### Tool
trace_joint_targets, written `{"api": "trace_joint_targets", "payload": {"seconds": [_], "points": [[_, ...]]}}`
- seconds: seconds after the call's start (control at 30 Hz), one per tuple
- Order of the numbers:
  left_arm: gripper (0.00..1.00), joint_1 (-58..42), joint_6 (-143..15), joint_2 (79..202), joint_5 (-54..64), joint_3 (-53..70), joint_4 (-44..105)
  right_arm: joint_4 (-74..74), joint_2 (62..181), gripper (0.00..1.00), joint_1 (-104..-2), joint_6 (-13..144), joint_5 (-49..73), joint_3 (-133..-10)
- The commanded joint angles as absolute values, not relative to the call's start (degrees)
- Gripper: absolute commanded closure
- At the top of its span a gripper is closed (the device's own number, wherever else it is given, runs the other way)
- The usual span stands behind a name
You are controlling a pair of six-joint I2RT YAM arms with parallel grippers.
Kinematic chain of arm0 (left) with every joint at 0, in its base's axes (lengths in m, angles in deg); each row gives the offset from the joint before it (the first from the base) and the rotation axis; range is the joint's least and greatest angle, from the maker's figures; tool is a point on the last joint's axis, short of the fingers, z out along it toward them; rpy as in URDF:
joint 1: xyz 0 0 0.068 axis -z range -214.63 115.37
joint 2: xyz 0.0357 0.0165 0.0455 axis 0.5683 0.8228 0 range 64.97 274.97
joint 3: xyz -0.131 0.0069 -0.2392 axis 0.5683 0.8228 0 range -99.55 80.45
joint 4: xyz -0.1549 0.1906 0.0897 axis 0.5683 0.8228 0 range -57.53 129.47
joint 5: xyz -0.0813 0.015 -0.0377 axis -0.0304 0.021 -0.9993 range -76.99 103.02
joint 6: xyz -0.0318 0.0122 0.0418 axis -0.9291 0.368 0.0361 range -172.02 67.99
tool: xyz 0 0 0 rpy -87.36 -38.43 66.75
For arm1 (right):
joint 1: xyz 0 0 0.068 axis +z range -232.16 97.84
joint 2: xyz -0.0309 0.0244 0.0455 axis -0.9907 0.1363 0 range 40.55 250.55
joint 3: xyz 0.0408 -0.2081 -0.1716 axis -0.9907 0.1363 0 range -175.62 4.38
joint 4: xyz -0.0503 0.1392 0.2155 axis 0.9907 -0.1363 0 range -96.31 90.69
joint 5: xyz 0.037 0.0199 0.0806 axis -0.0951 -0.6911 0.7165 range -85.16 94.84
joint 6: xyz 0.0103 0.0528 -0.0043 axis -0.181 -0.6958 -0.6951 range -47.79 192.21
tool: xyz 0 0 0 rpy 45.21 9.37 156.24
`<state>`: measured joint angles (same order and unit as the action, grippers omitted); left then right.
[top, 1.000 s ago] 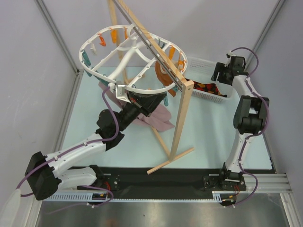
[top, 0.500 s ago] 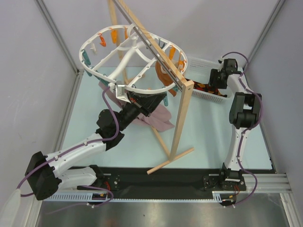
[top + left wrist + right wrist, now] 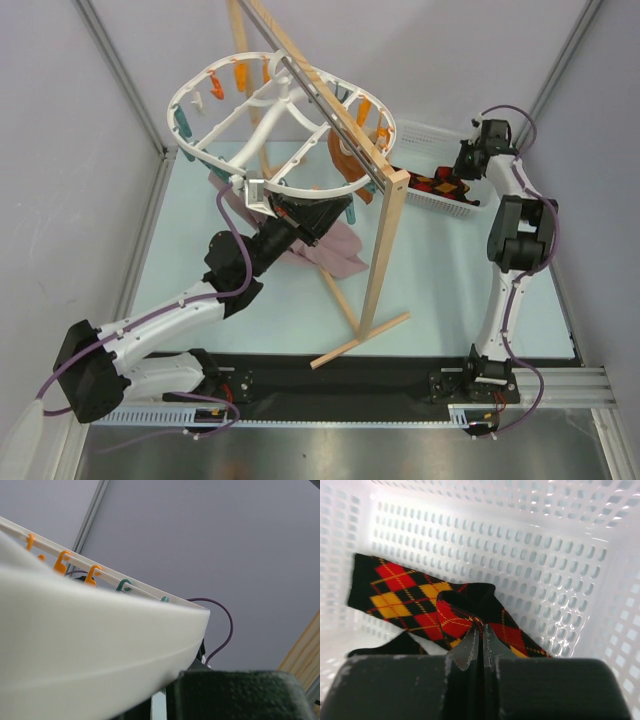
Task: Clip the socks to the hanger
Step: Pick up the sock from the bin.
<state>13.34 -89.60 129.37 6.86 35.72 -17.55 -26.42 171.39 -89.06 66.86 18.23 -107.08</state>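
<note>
The white oval hanger [image 3: 268, 132], ringed with orange and teal clips, hangs tilted at the upper left. My left gripper [image 3: 256, 192] is shut on its near rim. In the left wrist view that rim [image 3: 90, 645] fills the frame, with orange clips [image 3: 62, 563] and two teal ones [image 3: 123, 585] along a far bar. The socks [image 3: 436, 184], in black, red and yellow diamonds, lie in the white basket [image 3: 428, 200] at the right. My right gripper [image 3: 481, 626] is down in the basket, shut on a raised fold of one sock [image 3: 455, 617]. The rest of it [image 3: 400, 592] trails left.
A wooden stand [image 3: 386, 250] with a metal rod crosses the middle between the arms. A mauve-pink cloth [image 3: 336, 252] hangs below the hanger, with a plain orange garment [image 3: 345, 160] behind the stand. The perforated basket walls [image 3: 545, 545] close in around my right gripper.
The right arm dipped into the basket and its jaws went from open to shut on a sock fold. The left arm and the hanger have not moved.
</note>
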Motion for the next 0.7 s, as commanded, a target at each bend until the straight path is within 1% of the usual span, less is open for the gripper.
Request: {"api": "trace_joint_targets", "payload": {"seconds": [0.0,0.07,0.17,0.2,0.4,0.47,0.57,0.67], "points": [[1.0,13.01,-95.7,130.01,8.88,37.47,-9.37,-21.46,162.03,1.0,-89.37,63.07,20.05,-106.8],[1.0,13.09,-96.05,129.83,8.97,37.55,-9.28,-21.54,159.12,1.0,-89.46,61.85,22.06,-106.53],[1.0,13.01,-96.66,129.65,9.32,37.64,-9.19,-19.88,151.84,1.0,-89.2,60.7,24.52,-103.65],[1.0,13.09,-97.01,129.57,9.41,37.73,-9.28,-18.57,147.81,1.0,-88.93,60.52,25.31,-102.33],[1.0,13.01,-97.45,129.3,9.76,37.64,-9.37,-11.71,133.47,1.0,-88.67,56.84,31.64,-90.38],[1.0,13.01,-97.54,129.13,9.85,37.56,-9.37,-9.16,127.32,1.0,-89.46,51.93,35.75,-84.95],[1.0,13.01,-97.72,129.13,9.94,37.47,-9.46,-9.93,120.02,1.0,-89.55,47.95,39.82,-81.24],[1.0,13.01,-98.16,129.13,9.5,37.29,-9.72,-8.64,110.97,1.0,-89.02,44.53,43.15,-72.64]]}}
